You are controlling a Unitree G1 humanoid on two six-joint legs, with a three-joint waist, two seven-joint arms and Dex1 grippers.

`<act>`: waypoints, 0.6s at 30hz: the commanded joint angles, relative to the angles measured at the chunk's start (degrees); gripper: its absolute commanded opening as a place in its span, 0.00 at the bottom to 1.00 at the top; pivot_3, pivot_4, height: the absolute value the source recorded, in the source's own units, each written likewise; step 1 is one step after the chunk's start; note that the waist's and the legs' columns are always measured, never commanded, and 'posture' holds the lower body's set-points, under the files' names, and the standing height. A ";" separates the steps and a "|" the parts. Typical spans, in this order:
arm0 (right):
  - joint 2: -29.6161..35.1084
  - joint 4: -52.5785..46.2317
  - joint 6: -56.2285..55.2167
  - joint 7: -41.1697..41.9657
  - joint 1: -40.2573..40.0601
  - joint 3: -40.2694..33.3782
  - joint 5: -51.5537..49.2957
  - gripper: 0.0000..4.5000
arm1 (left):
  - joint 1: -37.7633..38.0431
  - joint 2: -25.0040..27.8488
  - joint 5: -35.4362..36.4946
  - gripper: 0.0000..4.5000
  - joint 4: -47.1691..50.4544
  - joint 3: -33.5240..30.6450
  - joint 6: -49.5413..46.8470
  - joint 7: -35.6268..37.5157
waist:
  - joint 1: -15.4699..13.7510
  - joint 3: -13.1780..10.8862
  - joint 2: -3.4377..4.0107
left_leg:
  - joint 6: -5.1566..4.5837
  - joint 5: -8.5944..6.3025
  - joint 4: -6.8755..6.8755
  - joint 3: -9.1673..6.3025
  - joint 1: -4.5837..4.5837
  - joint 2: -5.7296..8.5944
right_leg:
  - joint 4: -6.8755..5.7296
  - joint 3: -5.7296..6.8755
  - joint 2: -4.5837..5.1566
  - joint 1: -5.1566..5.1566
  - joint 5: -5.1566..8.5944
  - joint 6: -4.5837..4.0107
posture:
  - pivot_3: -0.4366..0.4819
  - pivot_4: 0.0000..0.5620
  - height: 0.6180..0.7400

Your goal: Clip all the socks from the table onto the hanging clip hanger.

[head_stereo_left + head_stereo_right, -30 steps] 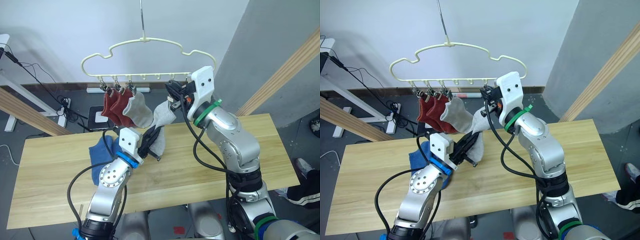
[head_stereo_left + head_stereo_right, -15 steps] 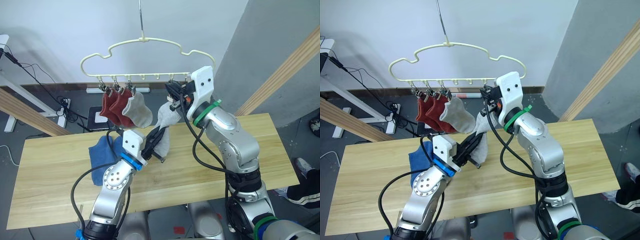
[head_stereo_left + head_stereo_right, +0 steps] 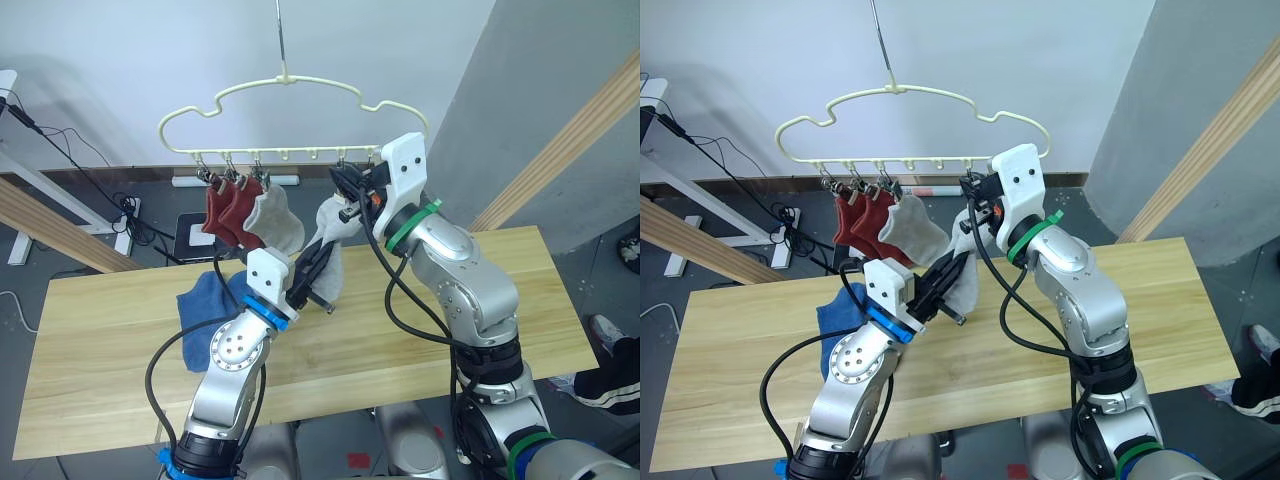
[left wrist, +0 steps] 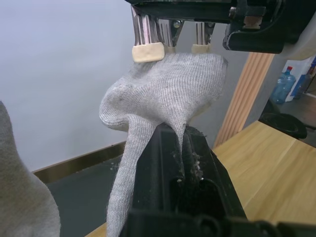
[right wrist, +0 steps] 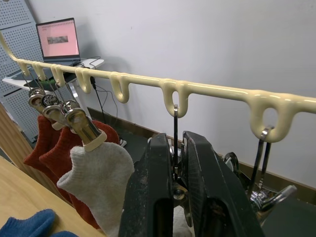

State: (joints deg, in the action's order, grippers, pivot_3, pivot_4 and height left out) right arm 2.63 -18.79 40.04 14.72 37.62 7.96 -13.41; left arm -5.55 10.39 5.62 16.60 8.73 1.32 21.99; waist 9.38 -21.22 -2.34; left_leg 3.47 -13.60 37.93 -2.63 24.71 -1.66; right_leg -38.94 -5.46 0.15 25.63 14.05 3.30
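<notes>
Holding a grey sock (image 3: 328, 262) up under the hanger (image 3: 290, 115), the left pincer (image 3: 312, 275) is clamped on it. The right pincer (image 5: 174, 163) squeezes a clip (image 5: 174, 148). Blue socks (image 3: 205, 305) lie on the counter (image 3: 480, 300).

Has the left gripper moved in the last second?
Yes. The left gripper, shut on the light grey sock, has risen from the light wooden table towards the pale-yellow clip hanger and the right gripper.
</notes>
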 commanded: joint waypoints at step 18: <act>-1.30 -2.98 2.43 -1.48 0.74 -0.93 -2.22 0.41 | -1.44 -1.21 -2.32 0.00 2.23 0.53 0.57 -2.05 | 0.01 0.00 0.00 | 0.00 0.00 0.00 -0.02 0.00 0.01 | 0.00 0.02 0.00 -0.01 0.00 0.00 | 0.22 0.61 1.00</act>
State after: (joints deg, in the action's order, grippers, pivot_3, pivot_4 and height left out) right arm 1.53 -19.05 42.58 13.53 37.64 7.84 -14.76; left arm -7.03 9.43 3.45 17.10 8.72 1.31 20.36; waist 9.39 -21.21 -2.34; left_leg 3.47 -13.60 37.93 -2.65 24.71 -1.66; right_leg -38.93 -5.44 0.15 25.62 14.05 3.31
